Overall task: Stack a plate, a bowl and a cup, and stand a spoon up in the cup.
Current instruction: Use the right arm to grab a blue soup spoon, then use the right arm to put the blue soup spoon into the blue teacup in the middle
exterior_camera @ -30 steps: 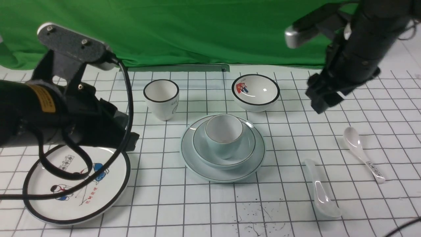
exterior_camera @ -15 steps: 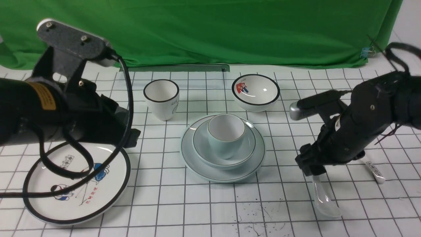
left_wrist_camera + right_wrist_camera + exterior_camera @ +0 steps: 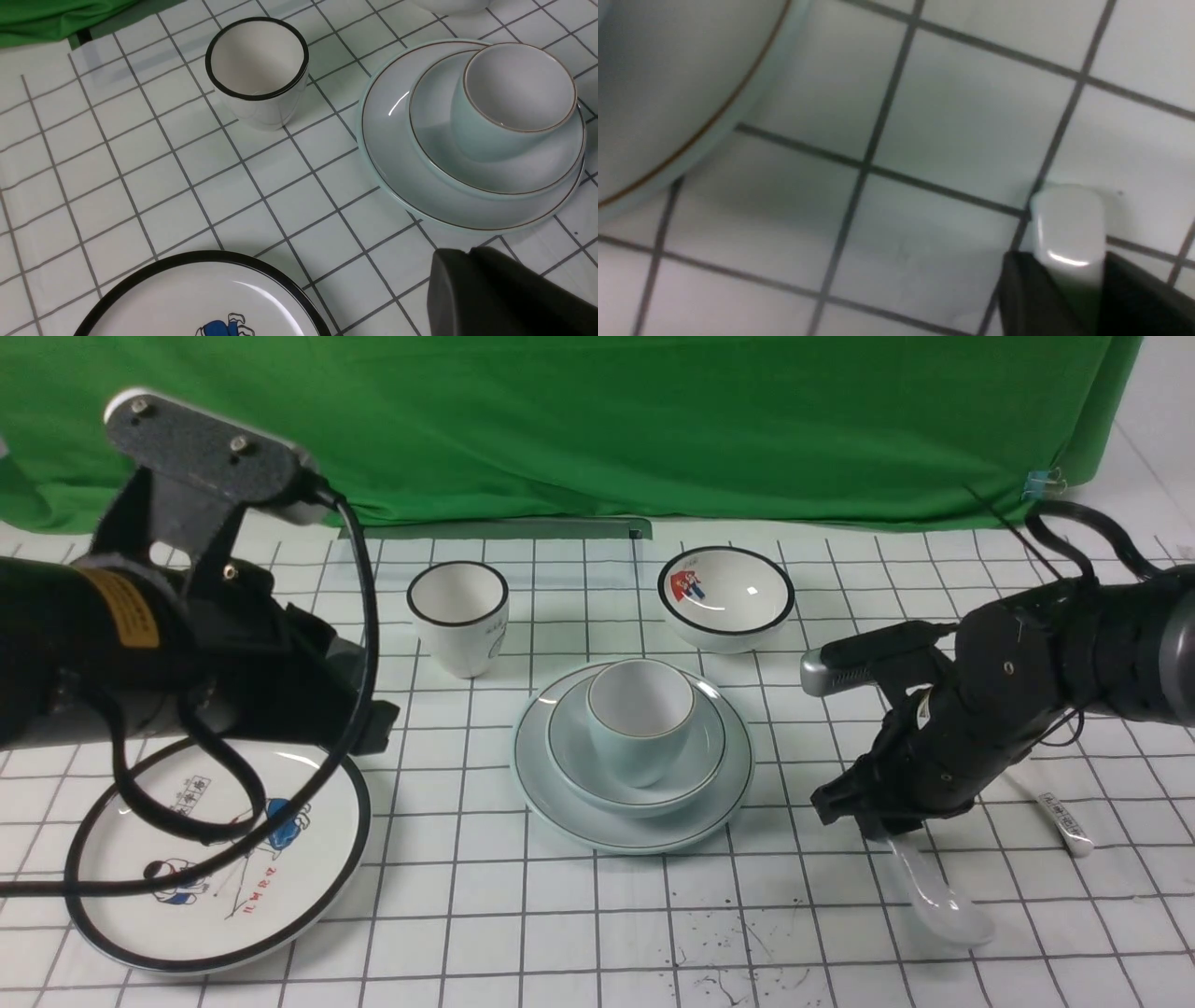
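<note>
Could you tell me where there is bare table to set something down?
Free: the near strip between cartoon plate and spoon; the gap between black-rimmed cup and cartoon bowl. Crowded: around the right tool and labelled spoon.

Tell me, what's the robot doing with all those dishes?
It is stacking dishes. The pale blue rounded cup sits in the pale grey-white bowl, which sits on the pale grey-white round plate. The right gripper is low at the table, closed on the handle of the plain glossy white ceramic spoon, whose scoop end looks to rest on the table. The spoon is not yet in the cup. The left arm hangs above the black-rimmed cartoon plate, off to the side.
</note>
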Robot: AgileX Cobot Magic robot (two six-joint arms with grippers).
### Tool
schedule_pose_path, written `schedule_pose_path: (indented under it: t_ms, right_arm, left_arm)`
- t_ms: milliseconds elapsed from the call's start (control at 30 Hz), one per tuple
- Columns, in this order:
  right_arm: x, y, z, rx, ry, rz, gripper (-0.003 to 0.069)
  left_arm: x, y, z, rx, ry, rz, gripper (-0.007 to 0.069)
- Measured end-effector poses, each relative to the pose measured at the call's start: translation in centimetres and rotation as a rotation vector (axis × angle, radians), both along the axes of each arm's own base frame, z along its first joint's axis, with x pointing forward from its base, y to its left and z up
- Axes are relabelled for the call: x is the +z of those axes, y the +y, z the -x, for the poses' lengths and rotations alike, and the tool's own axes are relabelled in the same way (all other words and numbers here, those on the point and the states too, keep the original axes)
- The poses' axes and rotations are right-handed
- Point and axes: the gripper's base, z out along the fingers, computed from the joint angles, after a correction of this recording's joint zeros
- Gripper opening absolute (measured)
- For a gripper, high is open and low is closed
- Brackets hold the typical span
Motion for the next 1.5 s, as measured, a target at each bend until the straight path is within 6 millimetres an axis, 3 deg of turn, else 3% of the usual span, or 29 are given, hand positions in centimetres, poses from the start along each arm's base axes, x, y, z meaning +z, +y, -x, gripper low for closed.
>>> schedule_pose_path:
  t_ms: [133,267,367,500,700,733,867,1267,1500]
  right_arm:
    - [3.4,-0.1,-0.2,0.018,-0.093,-0.02,0.0175]
    - [9.3,0.1,-0.1,0.032,-0.315,-0.102,0.0175]
    - [14.1,0.8,1.1,0.08,-0.524,-0.197,0.0175]
    - [16.9,3.1,2.5,0.182,-0.691,-0.274,0.0175]
    - [16.8,7.1,3.5,0.323,-0.813,-0.336,0.0175]
    - [16.1,8.5,3.5,0.371,-0.843,-0.344,0.0175]
    - [14.6,10.9,2.8,0.403,-0.922,-0.395,0.0175]
    - [8.8,13.3,0.3,0.336,-0.908,-0.473,0.0175]
    - [6.9,13.8,-0.4,0.328,-0.902,-0.478,0.0175]
  left_arm:
    - [0.0,0.0,0.0,0.0,-0.004,0.002,-0.0032]
    - [0.1,0.0,0.0,-0.003,-0.01,-0.004,-0.0032]
    - [0.2,0.0,-0.1,-0.003,-0.026,0.001,-0.0032]
    - [0.4,-0.1,-0.3,-0.003,-0.06,0.015,-0.0032]
    - [0.6,-0.1,-0.4,-0.003,-0.074,0.022,-0.0032]
    - [0.6,-0.1,-0.4,-0.003,-0.076,0.022,-0.0032]
    - [0.6,-0.1,-0.4,-0.003,-0.076,0.023,-0.0032]
    - [0.6,-0.1,-0.4,-0.003,-0.084,0.022,-0.0032]
    - [0.7,-0.1,-0.5,-0.006,-0.097,0.009,-0.0032]
